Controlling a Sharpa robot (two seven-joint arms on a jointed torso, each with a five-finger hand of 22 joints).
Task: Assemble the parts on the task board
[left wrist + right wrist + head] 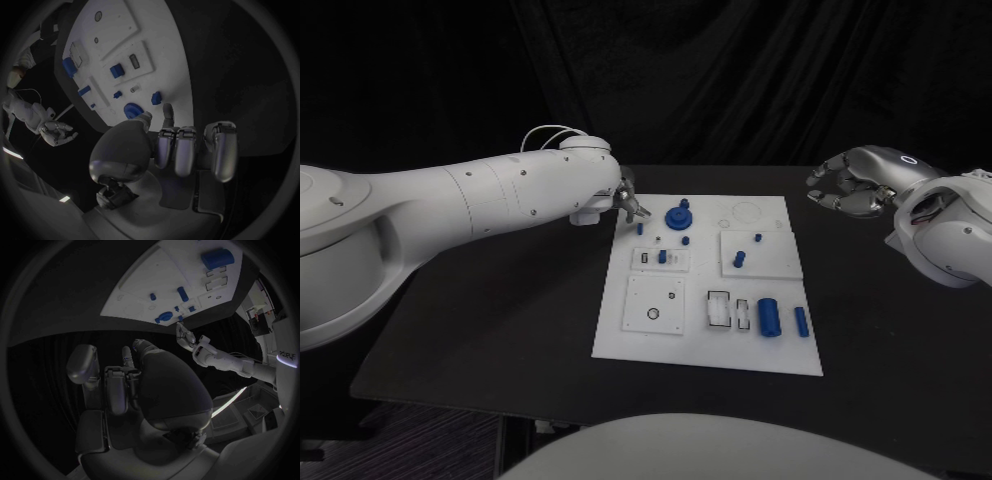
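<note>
Task board (pixel 708 350): lies flat in the middle of the black table (pixel 877 340), white, long side running away from the robot.
Parts: blue round knobbed piece (pixel 679 217) standing at the far end; blue cylinder (pixel 769 314) and slimmer blue peg (pixel 800 320) lying at the near right; small blue pieces (pixel 743 258) in the middle blocks.
Left hand (pixel 626 203): at the board's far left corner, just beside the knobbed piece; fingers (pixel 186 150) apart, holding nothing.
Right hand (pixel 855 183): well off the board's far right, raised; fingers curled in, nothing seen in them.
Step, judged: approach to the small blue peg left of the knobbed piece, grasp not yet made.
Next move: short reach inward, fingers closing round the small peg without nudging neighbouring pieces.
</note>
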